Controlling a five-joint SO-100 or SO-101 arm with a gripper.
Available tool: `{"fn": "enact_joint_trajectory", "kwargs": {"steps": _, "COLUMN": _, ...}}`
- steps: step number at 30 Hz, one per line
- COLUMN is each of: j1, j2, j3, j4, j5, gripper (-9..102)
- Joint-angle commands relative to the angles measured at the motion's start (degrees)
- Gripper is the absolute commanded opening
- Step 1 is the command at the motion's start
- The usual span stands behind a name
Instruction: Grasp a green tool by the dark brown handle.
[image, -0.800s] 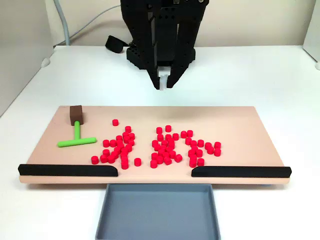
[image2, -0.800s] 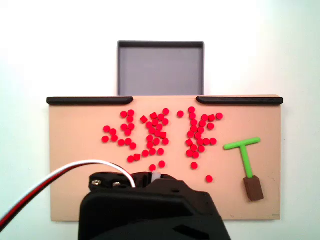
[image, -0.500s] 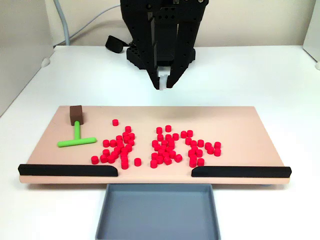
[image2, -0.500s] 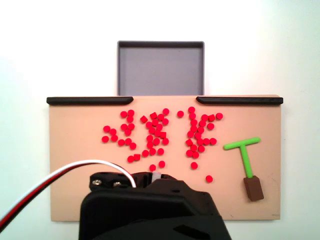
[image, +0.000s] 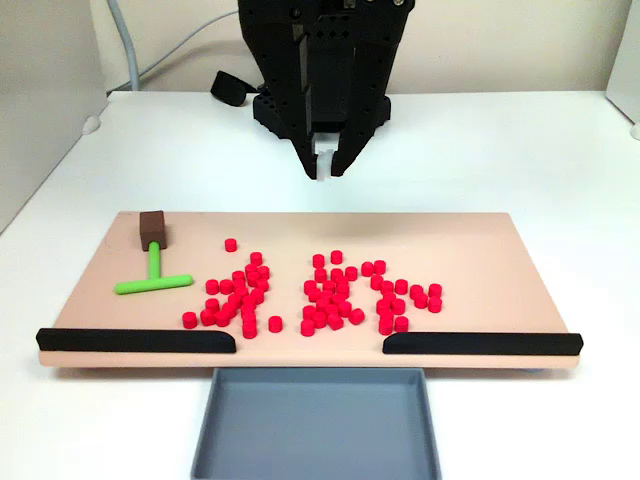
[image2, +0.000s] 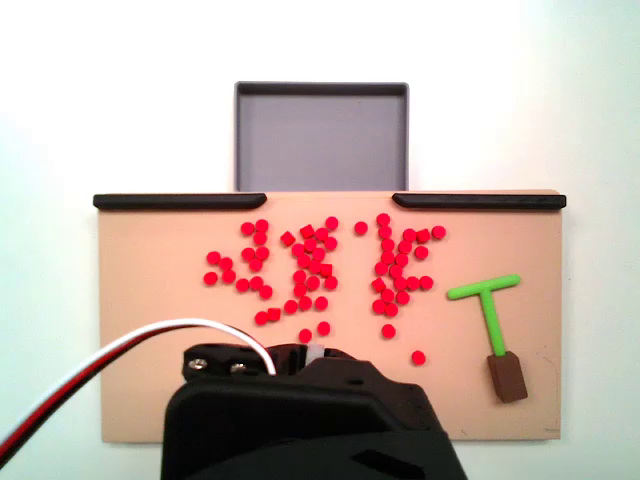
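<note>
White table (image: 520, 160) carries a tan board (image: 480, 245), black arm (image: 320, 70) behind its far edge in a fixed view. Grey tray (image: 315, 425) sits near side, centred below the board. Two long black bars (image: 135, 340) line the board's near edge, gap between them. Red cylinders (image: 320, 295) scattered mid-board. End effector (image: 324, 165) hangs above the table just beyond the board's far edge, fingertips close together, holding nothing; whether fully closed, cannot tell. Green tool (image: 153, 278) lies flat at the board's left end in that view, well apart from the end effector; dark brown handle (image: 152, 229) at its far end. Right side in another fixed view (image2: 486, 305)
</note>
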Motion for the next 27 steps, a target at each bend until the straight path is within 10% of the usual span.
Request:
{"fn": "enact_joint_trajectory", "kwargs": {"steps": 1, "j1": 1.05, "j2": 0.44, "j3": -0.7, "j4": -0.18, "j5": 0.09, "gripper": 0}}
{"fn": "enact_joint_trajectory", "kwargs": {"steps": 27, "j1": 4.04, "j2": -0.88, "j3": -1.14, "j4": -0.18, "j5": -0.88, "gripper": 0}}
